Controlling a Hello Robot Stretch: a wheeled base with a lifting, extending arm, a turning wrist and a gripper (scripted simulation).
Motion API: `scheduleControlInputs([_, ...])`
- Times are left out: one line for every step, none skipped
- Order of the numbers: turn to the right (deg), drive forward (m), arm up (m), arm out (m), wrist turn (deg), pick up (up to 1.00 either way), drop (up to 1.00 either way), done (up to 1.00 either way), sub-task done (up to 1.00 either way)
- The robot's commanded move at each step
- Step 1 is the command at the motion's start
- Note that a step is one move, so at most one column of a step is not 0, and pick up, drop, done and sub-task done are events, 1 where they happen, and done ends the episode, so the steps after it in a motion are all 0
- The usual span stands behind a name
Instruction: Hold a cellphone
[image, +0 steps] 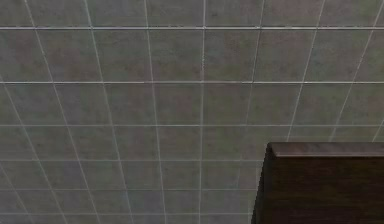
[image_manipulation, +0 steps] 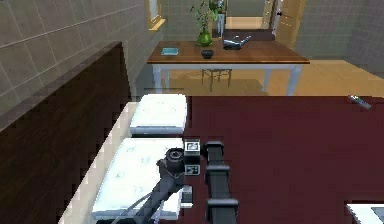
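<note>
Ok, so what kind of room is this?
Probably a bedroom: a bed with a dark red cover, white pillows against a dark wooden headboard, and a table with a potted plant beyond.

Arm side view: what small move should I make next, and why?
Probably back the base up: the tool is at the pillow, while a small grey thing, maybe the phone, lies on the bed far to this view's right.

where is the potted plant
In the arm side view's upper middle, the potted plant stands on the wooden table beyond the bed, right of a flat teal thing.
</note>
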Motion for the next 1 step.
scheduleControlInputs([0.0,0.0,0.0,0.0,45.0,0.0,0.0,0.0,0.0])
